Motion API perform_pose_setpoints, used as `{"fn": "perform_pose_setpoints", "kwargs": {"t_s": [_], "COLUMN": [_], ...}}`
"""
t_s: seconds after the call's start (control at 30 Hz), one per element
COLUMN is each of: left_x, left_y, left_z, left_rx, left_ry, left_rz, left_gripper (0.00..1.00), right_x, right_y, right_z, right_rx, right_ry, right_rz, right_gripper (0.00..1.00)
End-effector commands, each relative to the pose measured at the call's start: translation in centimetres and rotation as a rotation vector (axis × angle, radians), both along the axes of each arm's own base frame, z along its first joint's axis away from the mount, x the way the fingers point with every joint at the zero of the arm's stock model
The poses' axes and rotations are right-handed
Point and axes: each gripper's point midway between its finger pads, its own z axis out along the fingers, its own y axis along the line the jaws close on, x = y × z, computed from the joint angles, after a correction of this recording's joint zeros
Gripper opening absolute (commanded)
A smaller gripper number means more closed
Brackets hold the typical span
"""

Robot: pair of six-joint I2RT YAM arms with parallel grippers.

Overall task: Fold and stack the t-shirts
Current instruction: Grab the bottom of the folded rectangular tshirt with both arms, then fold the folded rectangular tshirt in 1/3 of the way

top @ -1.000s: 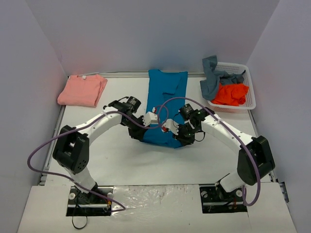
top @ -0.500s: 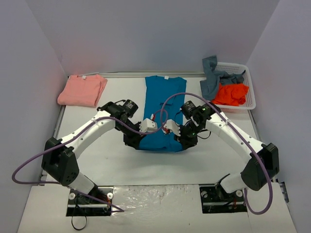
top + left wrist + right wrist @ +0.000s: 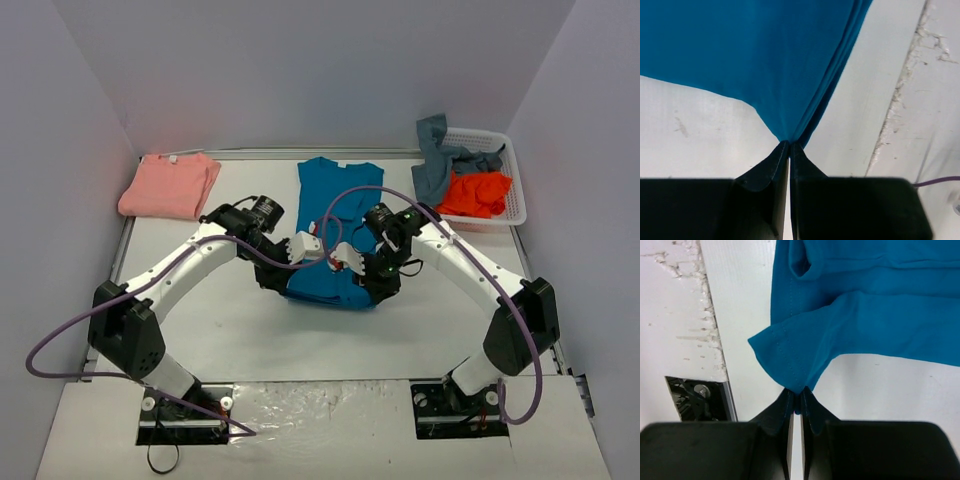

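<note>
Teal-blue t-shirt [image 3: 335, 200] sits in the middle of the overhead frame, collar toward the top edge and its lower end bunched between the two arms. The left gripper [image 3: 790, 146] has its black fingers pressed together on a corner of teal cloth, which fans out from the pinch toward the top of that wrist view. The right gripper [image 3: 796, 391] is clamped the same way on a stitched hem corner at centre frame. From above, the pinched edge looks lifted off the white table [image 3: 300, 340], though that's hard to judge. At upper left, the salmon-pink t-shirt [image 3: 170, 185] lies folded. At upper right, the grey-blue t-shirt [image 3: 438, 165] drapes over the rim of the white basket [image 3: 512, 212], and the orange t-shirt [image 3: 475, 195] is crumpled inside it.
</note>
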Motion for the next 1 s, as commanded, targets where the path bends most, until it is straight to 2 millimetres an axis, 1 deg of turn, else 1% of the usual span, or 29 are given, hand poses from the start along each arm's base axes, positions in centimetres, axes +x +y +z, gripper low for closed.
{"fn": "perform_pose_setpoints", "kwargs": {"t_s": [0.0, 0.03, 0.1, 0.13, 0.17, 0.23, 0.27, 0.47, 0.53, 0.57, 0.63, 0.67, 0.7, 0.77, 0.8, 0.87, 0.9, 0.93, 0.97], "left_x": [2.5, 3.1, 4.0, 4.5, 5.0, 5.6, 6.2, 8.8, 9.7, 10.1, 11.1, 11.4, 11.8, 12.4, 13.0, 13.6, 14.1, 14.5, 14.8], "left_y": [-0.7, -0.9, -0.9, -0.8, -0.9, -1.0, -0.9, -1.2, -1.2, -1.2, -1.4, -1.5, -1.7, -1.8, -1.9, -2.1, -2.2, -2.3, -2.4], "left_z": [1.8, 2.2, 2.4, 2.5, 2.8, 2.9, 3.0, 3.6, 3.8, 3.5, 4.0, 3.7, 4.1, 3.8, 4.3, 4.4, 4.6, 5.1, 4.9], "left_rx": [-0.026, -0.033, -0.028, -0.025, -0.030, -0.029, -0.024, -0.028, -0.028, -0.018, -0.024, -0.017, -0.022, -0.014, -0.018, -0.019, -0.025, -0.033, -0.030], "left_ry": [-0.105, -0.123, -0.139, -0.151, -0.165, -0.176, -0.192, -0.256, -0.283, -0.285, -0.309, -0.305, -0.315, -0.312, -0.332, -0.341, -0.352, -0.365, -0.363], "left_rz": [-0.007, 0.001, 0.020, 0.030, 0.035, 0.044, 0.056, 0.105, 0.118, 0.123, 0.136, 0.136, 0.140, 0.141, 0.148, 0.152, 0.157, 0.159, 0.160], "left_gripper": [0.02, 0.02, 0.02, 0.02, 0.02, 0.02, 0.02, 0.02, 0.02, 0.03, 0.02, 0.03, 0.02, 0.03, 0.02, 0.02, 0.02, 0.02, 0.02], "right_x": [2.5, 3.0, 3.8, 4.6, 5.0, 6.0, 6.9, 9.9, 10.6, 11.1, 11.9, 12.2, 12.7, 13.4, 14.0, 14.7, 15.2, 15.6, 15.9], "right_y": [0.4, 0.4, 0.4, 0.4, 0.2, 0.0, -0.2, -0.6, -0.6, -0.6, -0.7, -0.6, -0.7, -0.7, -0.7, -0.8, -0.8, -0.9, -1.0], "right_z": [0.5, 0.5, 0.4, 0.6, 0.5, 0.7, 0.9, 1.6, 1.5, 1.7, 1.5, 1.6, 1.7, 1.5, 1.7, 1.4, 1.6, 1.3, 1.2], "right_rx": [-0.024, -0.027, -0.037, -0.041, -0.050, -0.052, -0.048, -0.013, -0.007, -0.001, 0.000, 0.006, 0.010, 0.007, 0.012, 0.006, 0.009, 0.003, 0.000], "right_ry": [-0.041, -0.047, -0.057, -0.081, -0.082, -0.104, -0.117, -0.166, -0.172, -0.183, -0.191, -0.195, -0.206, -0.209, -0.222, -0.225, -0.237, -0.234, -0.238], "right_rz": [-0.060, -0.067, -0.078, -0.086, -0.095, -0.113, -0.129, -0.185, -0.191, -0.197, -0.206, -0.214, -0.219, -0.227, -0.236, -0.245, -0.249, -0.254, -0.260], "right_gripper": [0.00, 0.00, 0.00, 0.00, 0.00, 0.00, 0.00, 0.00, 0.00, 0.00, 0.00, 0.00, 0.00, 0.00, 0.00, 0.00, 0.00, 0.00, 0.00]}}
